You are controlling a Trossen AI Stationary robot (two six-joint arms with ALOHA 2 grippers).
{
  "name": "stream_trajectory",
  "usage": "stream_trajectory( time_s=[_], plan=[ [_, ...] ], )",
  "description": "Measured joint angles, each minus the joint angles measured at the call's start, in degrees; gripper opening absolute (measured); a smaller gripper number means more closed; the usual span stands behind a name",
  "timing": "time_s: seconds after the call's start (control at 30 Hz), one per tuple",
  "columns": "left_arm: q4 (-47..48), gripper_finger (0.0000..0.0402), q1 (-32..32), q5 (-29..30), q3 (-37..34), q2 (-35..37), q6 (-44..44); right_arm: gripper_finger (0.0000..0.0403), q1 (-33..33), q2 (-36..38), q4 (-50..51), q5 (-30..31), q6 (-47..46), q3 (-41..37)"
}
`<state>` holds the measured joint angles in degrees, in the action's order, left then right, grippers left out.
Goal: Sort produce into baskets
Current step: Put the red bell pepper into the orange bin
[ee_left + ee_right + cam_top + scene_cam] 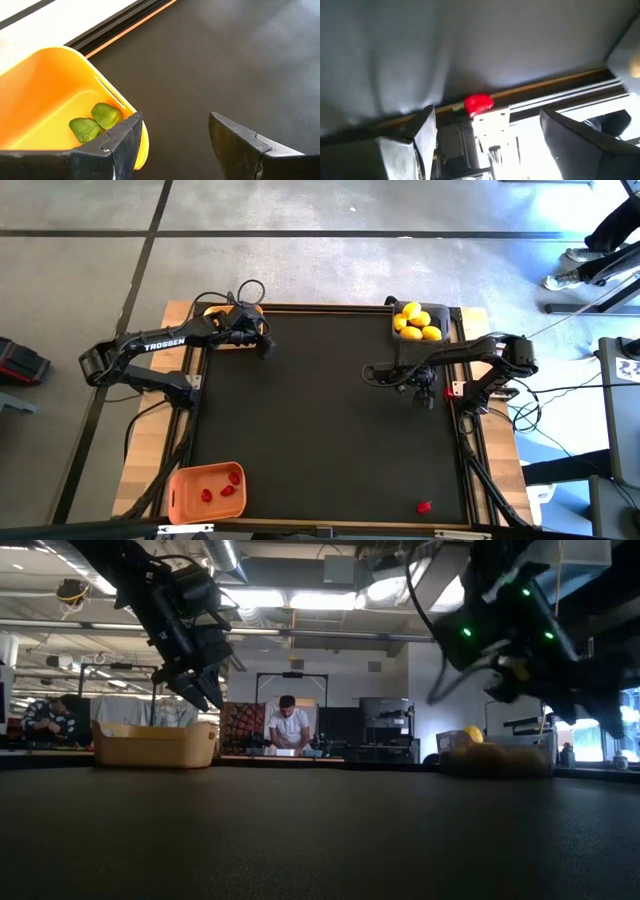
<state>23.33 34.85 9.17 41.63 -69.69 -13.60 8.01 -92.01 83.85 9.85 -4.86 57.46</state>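
Across the middle of the high view lies the bench (320, 420), a broad black mat set in a wooden frame. Over its far left corner reaches the left arm (150, 355), and the right arm (480, 365) bends in from the right edge.

Next in size come the three baskets. At the near left corner sits the orange basket (185, 495) with several red pieces (222, 485) inside. At the far left corner the yellow basket (45, 85) holds two green pieces (95, 122) lying against each other near its wall. At the far right corner the dark grey basket (398, 340) carries a heap of yellow lemons (417, 321).

The left hand (175, 145) hangs above the mat just beside the yellow basket, its fingers spread and nothing between them. The right hand (487, 140) hovers over the right side of the mat, near the grey basket, its fingers also spread wide and bare.

Smallest are two loose red pieces (424, 506), one alone on the mat near the near right edge, well apart from every basket; the right wrist view shows the other against the bench's rim.

Beyond the bench, in the low view, a person (290, 725) stands at a far counter.
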Motion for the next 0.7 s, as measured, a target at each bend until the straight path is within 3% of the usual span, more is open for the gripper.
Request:
stream_trajectory(
  time_s=[0.3,0.7],
  plan=[
    [0.0,0.0224,0.0,0.0,0.0,0.0,0.1,0.0289,0.0,0.0,-2.3,-1.4,2.0,-10.6],
    [0.0,0.0223,0.0,0.0,0.0,0.0,0.0,0.0289,2.7,-2.4,-6.3,-1.9,2.2,-10.7]
  ],
)
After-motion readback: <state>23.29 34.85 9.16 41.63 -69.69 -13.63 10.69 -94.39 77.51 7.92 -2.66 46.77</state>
